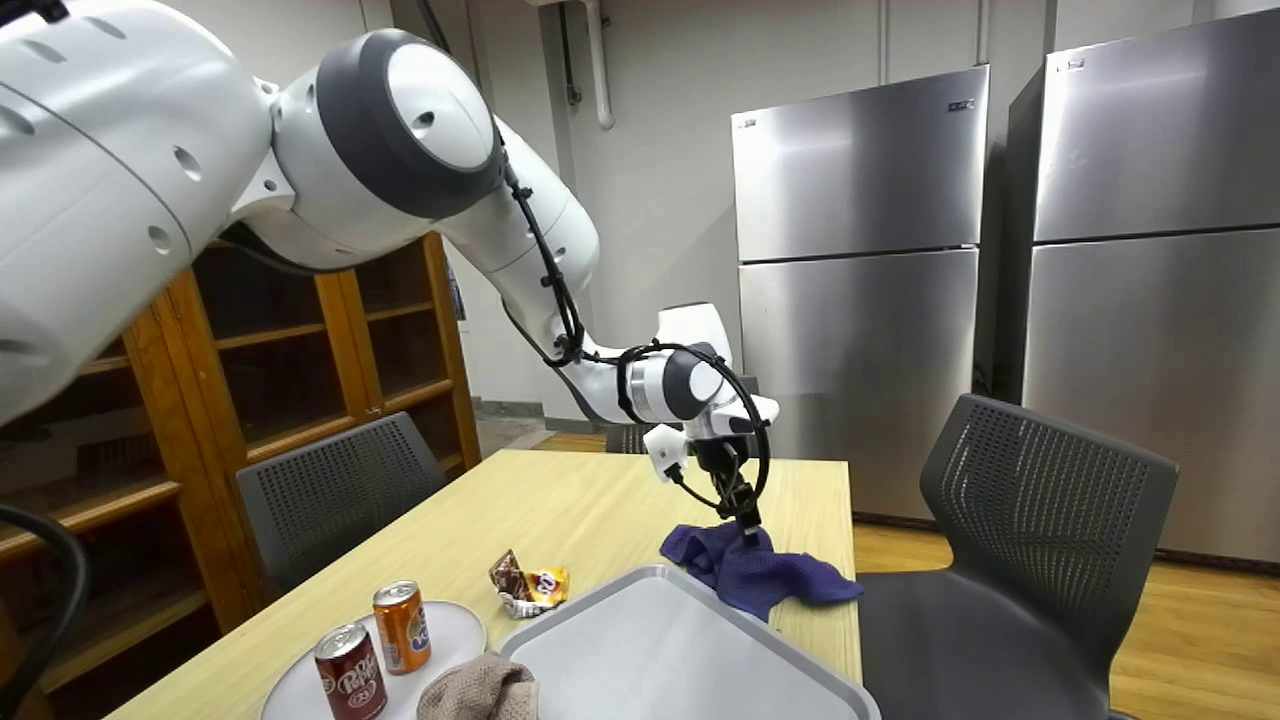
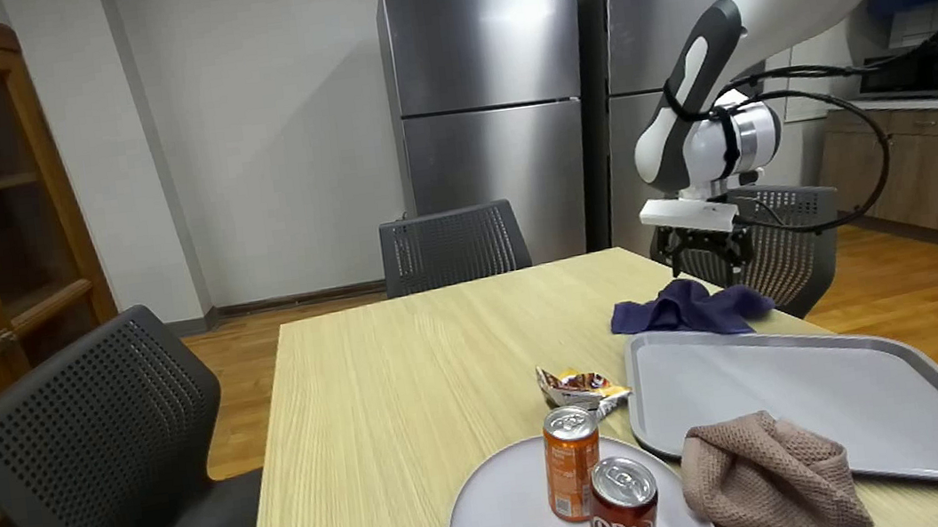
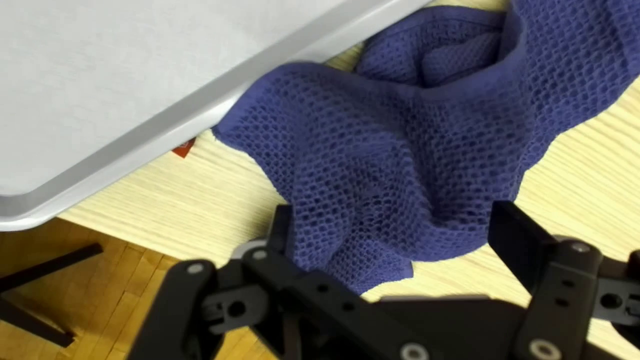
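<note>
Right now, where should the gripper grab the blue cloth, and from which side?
Probably by the raised fold of the cloth between the jaws, coming straight down. The cloth lies crumpled on the table, so folds stand up for a pinch, and the open gripper points down at it. I'd avoid the edge beside the tray, which could get in the way.

On my table (image 2: 378, 400) I have a tray (image 2: 779, 386), a plate (image 2: 500, 515), a wrapper (image 2: 581, 389) just beside the tray, and a blue cloth (image 3: 395, 170) bunched against the tray's rim. A tan cloth (image 2: 773, 477) lies by plate and tray; I can't tell whether it touches the wood. A red scrap (image 3: 184, 148) shows at the tray's edge.
</note>
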Controlling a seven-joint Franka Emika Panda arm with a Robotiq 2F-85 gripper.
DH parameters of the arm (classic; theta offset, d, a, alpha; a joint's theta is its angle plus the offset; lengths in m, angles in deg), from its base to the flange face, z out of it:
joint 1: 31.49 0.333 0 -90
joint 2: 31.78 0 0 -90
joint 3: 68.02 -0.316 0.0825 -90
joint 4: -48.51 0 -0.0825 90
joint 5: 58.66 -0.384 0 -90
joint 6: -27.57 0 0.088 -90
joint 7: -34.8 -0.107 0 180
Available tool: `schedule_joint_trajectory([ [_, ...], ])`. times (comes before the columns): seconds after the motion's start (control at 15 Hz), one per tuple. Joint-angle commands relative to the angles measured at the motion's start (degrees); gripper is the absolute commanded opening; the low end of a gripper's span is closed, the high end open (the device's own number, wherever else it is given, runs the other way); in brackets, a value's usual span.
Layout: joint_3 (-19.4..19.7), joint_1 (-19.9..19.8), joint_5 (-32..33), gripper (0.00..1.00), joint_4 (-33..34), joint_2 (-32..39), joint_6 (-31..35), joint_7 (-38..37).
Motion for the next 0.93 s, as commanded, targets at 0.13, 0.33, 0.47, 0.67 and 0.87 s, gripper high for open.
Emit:
schedule_joint_trajectory([
  [0.13,-1.89,-1.69,-1.17,1.00,-9.53,-8.69,2.33,5.83],
  [0.33,-2.16,-1.89,-1.46,1.00,-13.41,-11.93,3.20,7.91],
  [0.47,-2.35,-1.80,-1.65,1.00,-16.47,-14.20,4.20,9.31],
  [0.67,-2.91,-1.67,-2.12,1.00,-21.02,-17.51,5.70,11.63],
  [0.87,-3.50,-1.36,-2.74,1.00,-26.08,-20.93,7.72,13.82],
])
